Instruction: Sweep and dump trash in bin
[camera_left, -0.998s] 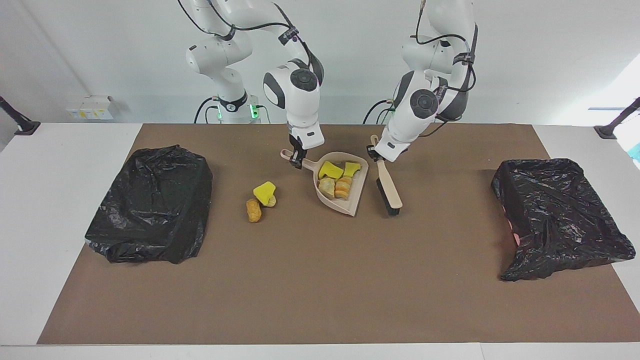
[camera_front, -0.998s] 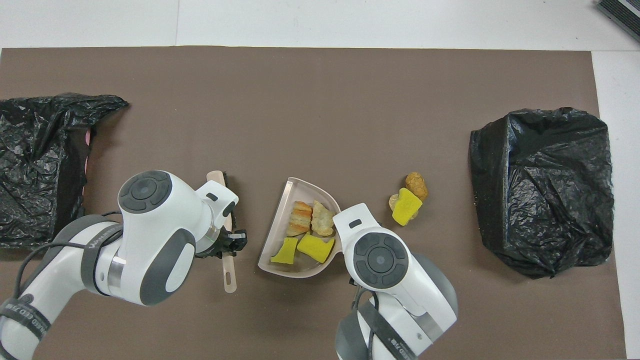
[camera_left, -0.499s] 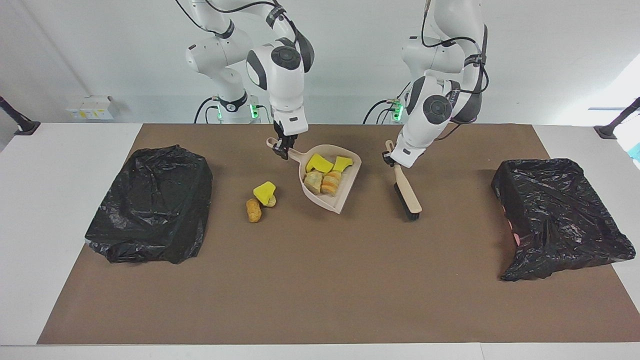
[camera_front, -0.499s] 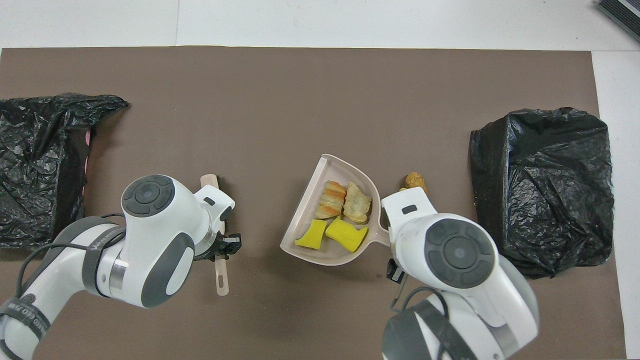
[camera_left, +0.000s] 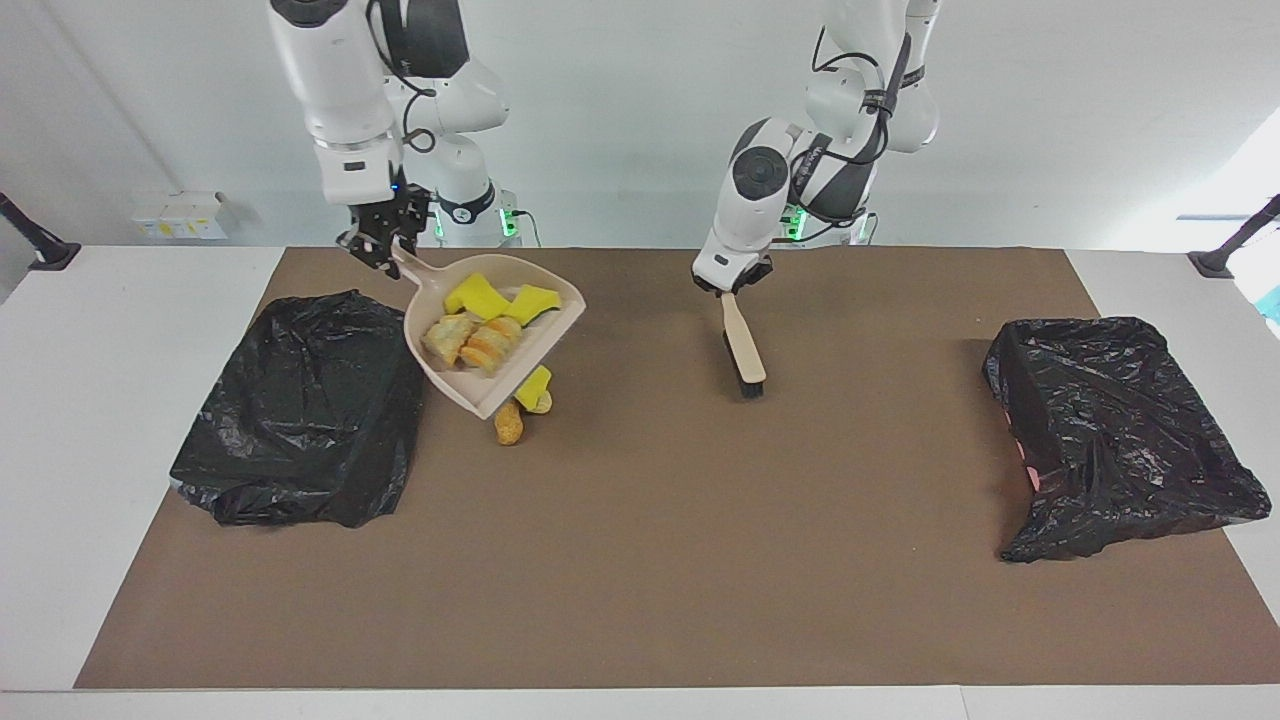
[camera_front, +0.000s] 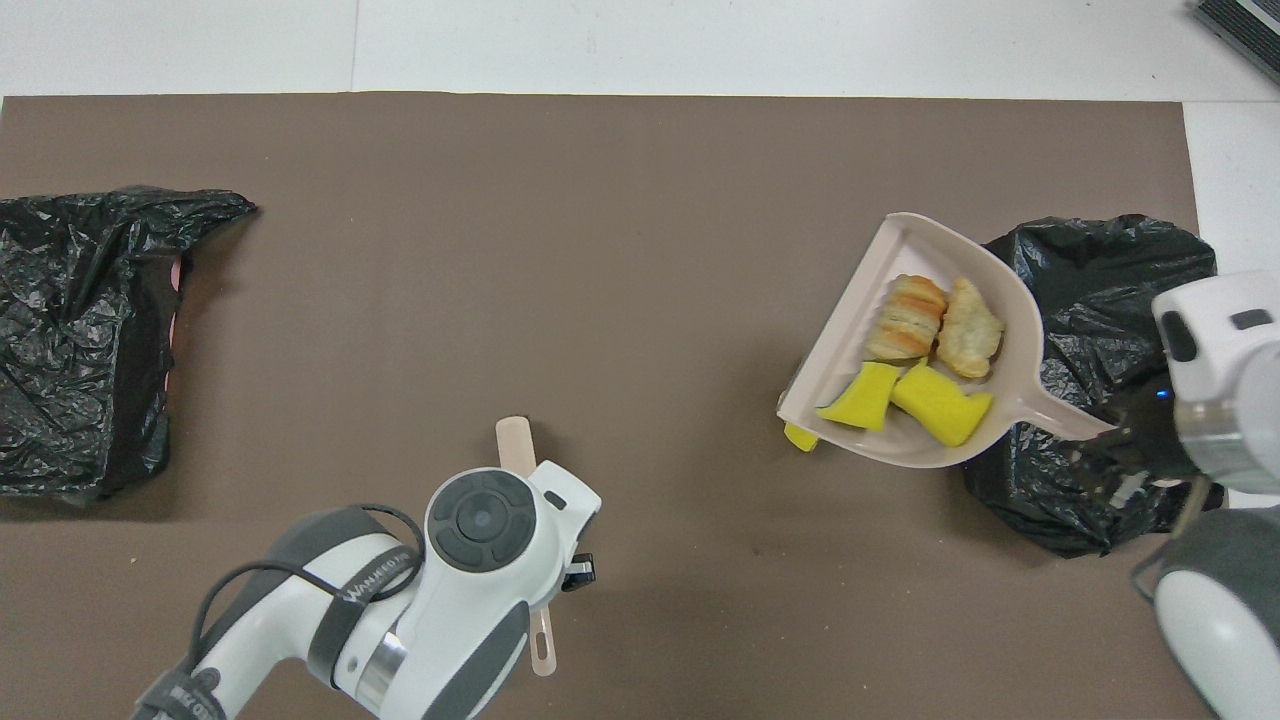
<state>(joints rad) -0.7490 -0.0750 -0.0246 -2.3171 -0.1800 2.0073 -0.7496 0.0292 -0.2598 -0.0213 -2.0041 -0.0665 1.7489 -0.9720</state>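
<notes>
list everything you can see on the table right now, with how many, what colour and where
Brown mat: one, covering the table.
Black bag-lined bins: two, one at the right arm's end, one at the left arm's end.
Beige plastic dustpan: one, held up in the air beside the right arm's bin.
Trash in the dustpan: two yellow sponge chunks, two tan bread lumps.
Trash on the mat: yellow sponge chunk, orange-tan lump, partly under the dustpan.
Beige hand brush: one, mid-table.
Right pincer: shut on dustpan handle.
Left pincer: shut on brush handle.

Beige dustpan (camera_left: 470, 385) is carrying yellow sponge chunks (camera_left: 478, 294) and tan-orange lumps (camera_left: 490, 345); beside it, a black-bagged bin (camera_left: 300, 410) is sitting on brown mat (camera_left: 640, 560).
</notes>
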